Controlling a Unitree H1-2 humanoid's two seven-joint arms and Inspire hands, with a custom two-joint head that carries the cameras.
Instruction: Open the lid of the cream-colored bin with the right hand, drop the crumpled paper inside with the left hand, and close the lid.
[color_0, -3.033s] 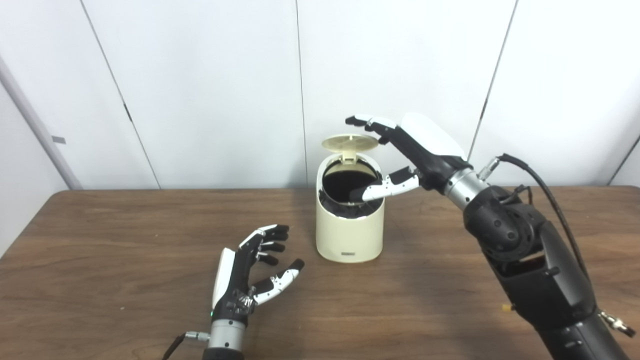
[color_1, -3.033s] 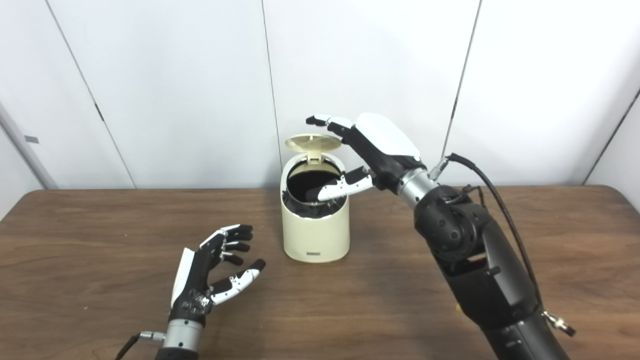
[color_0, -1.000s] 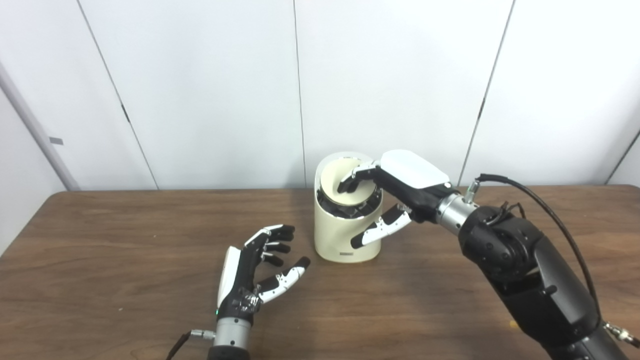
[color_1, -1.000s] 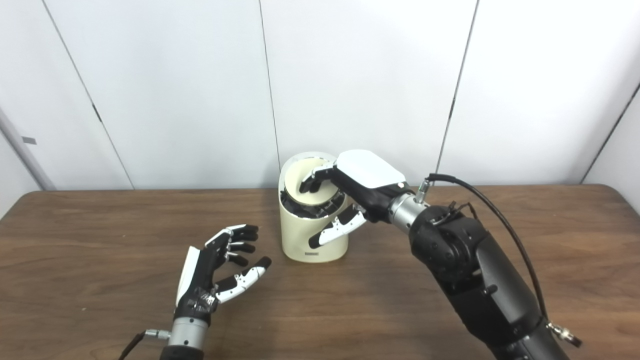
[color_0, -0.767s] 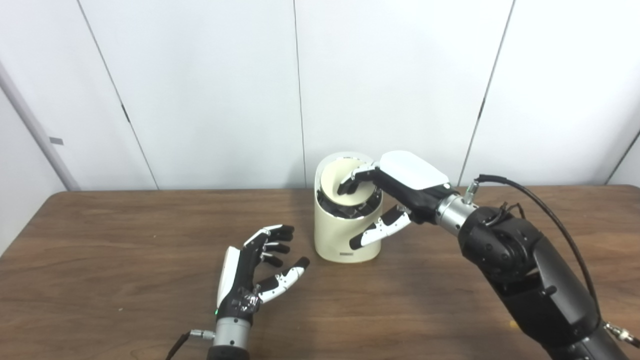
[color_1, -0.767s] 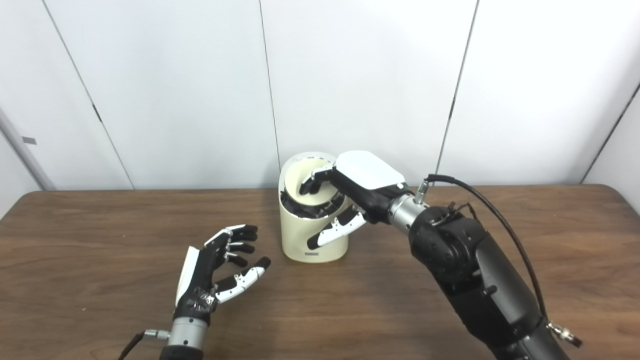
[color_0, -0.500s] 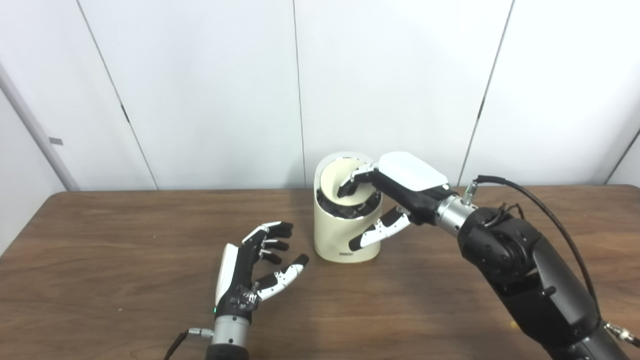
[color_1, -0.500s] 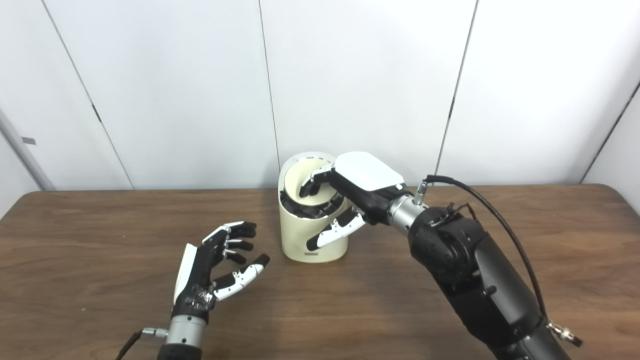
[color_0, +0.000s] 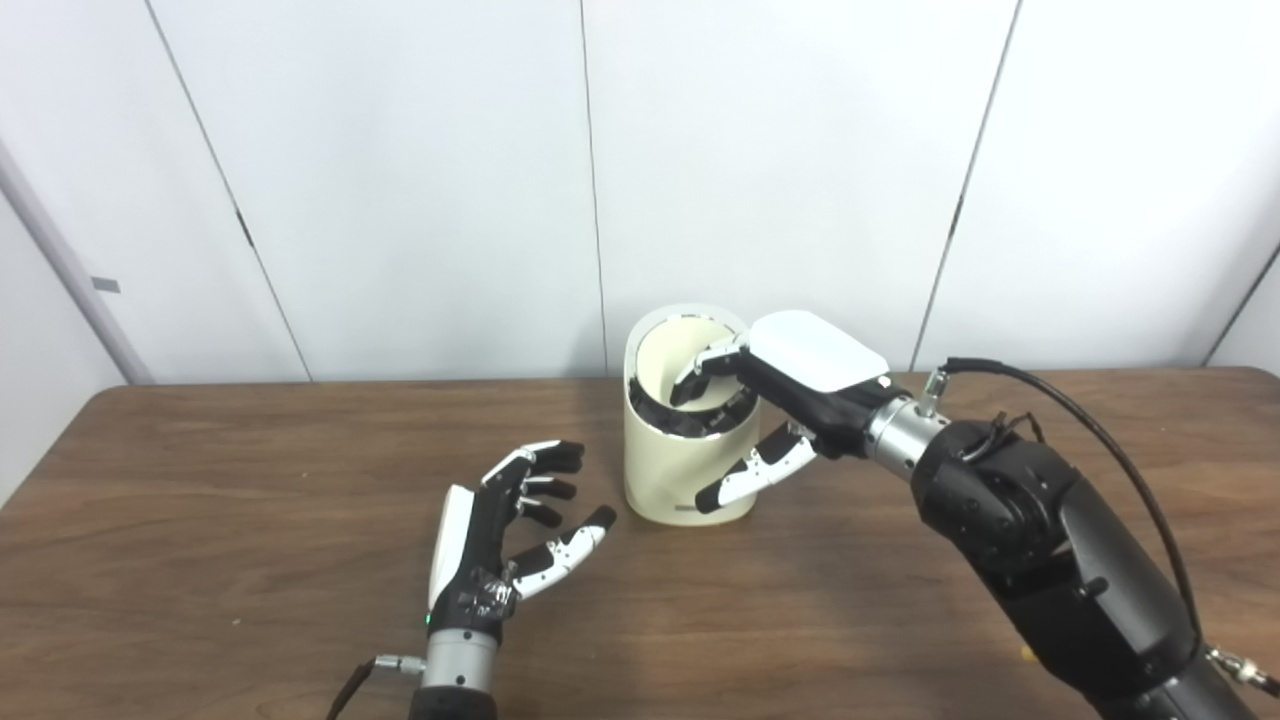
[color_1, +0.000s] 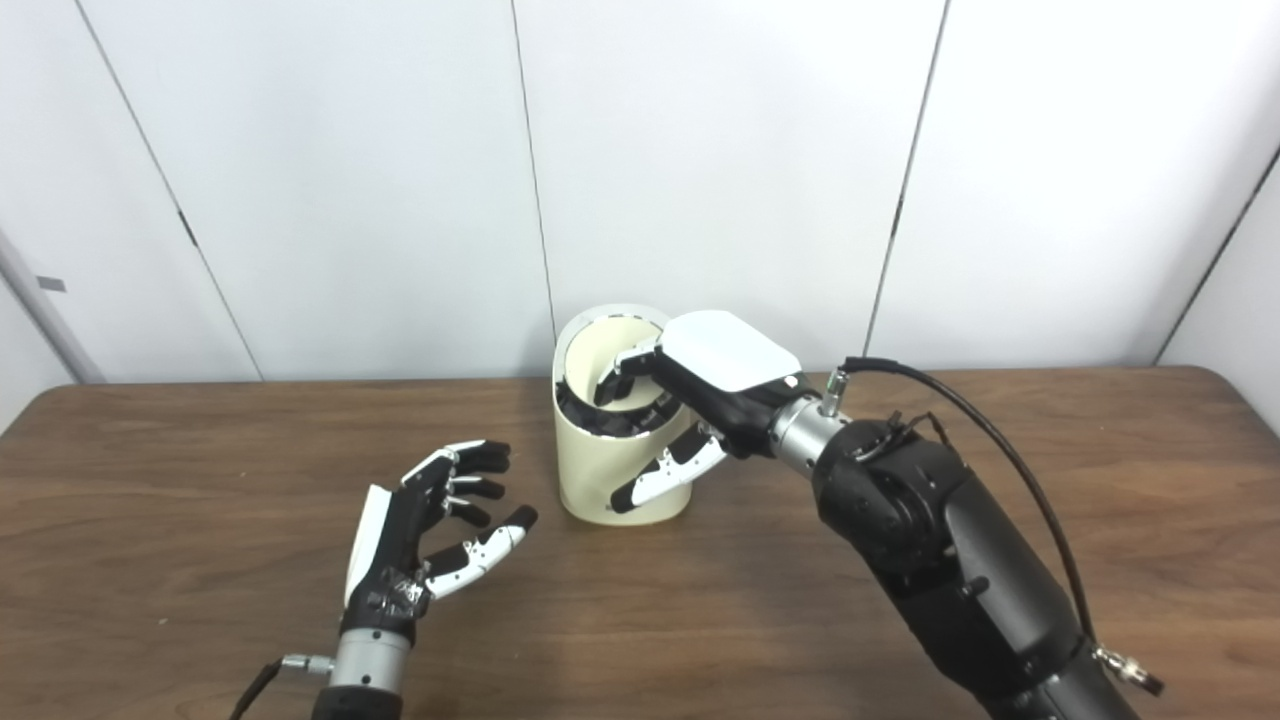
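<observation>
Bin (color_0: 660, 470) — smooth cream cylinder, round lid (color_0: 675, 372)

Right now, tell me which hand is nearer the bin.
Right. The right hand rests fingers on the lid of the bin; the left hand is open, apart, front-left of it.

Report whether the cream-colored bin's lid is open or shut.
Shut: the round cream lid lies down inside the cream-colored bin's rim, the right hand's fingers resting on it.

- The cream-colored bin (color_1: 612, 470) stood on the bench (color_1: 180, 470).
- The right hand (color_1: 700, 400) rested its fingers (color_1: 612, 385) on the lowered lid (color_1: 615, 355).
- The left hand (color_1: 425, 550) hovered empty, spread, near left.
</observation>
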